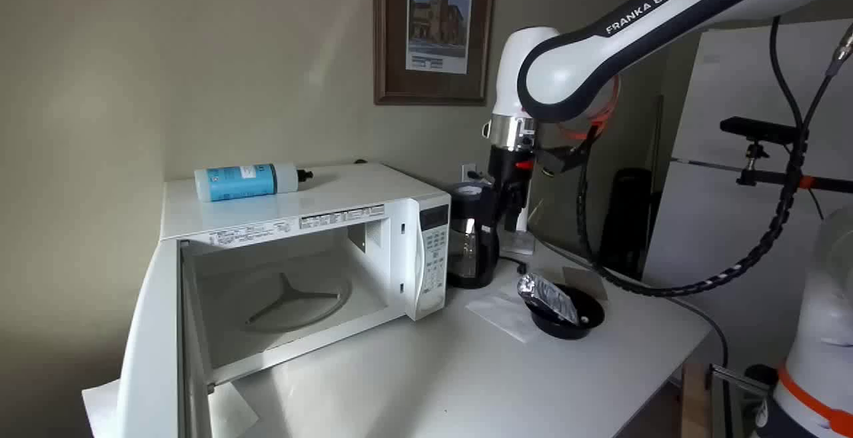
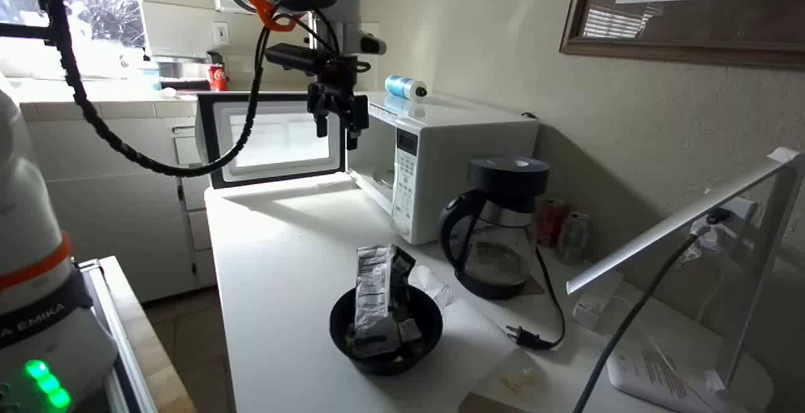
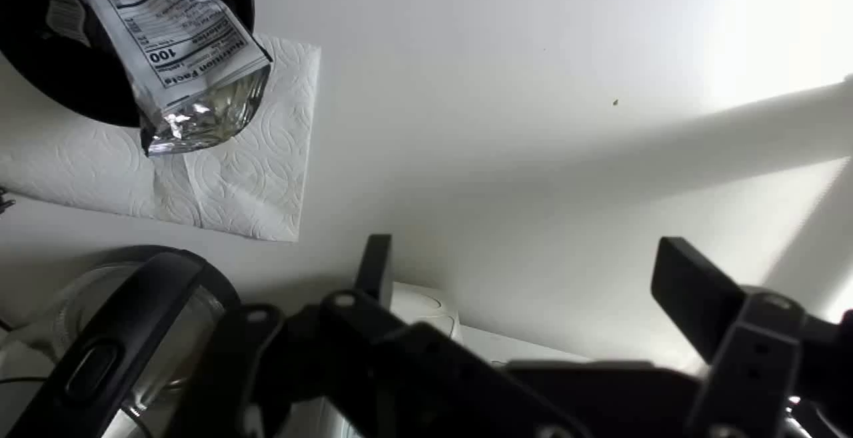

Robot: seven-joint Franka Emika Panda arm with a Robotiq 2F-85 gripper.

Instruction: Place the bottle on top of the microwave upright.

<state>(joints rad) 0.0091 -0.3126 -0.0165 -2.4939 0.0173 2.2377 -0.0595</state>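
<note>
in the wrist view, see the gripper [image 3: 526, 261] spread wide above the table [image 3: 533, 91]. in an exterior view, find the bottle [image 1: 246, 183] on its side atop the microwave [image 1: 363, 185], well apart from the gripper. in an exterior view, spot a black bowl [image 2: 430, 328] lower than the gripper.

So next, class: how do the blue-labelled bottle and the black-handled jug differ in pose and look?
Pose: the bottle lies on its side atop the microwave; the jug stands upright beside it. Look: the bottle is blue and whitish, the jug clear and black. Shared: both have black tops; neither is in the gripper.
</note>
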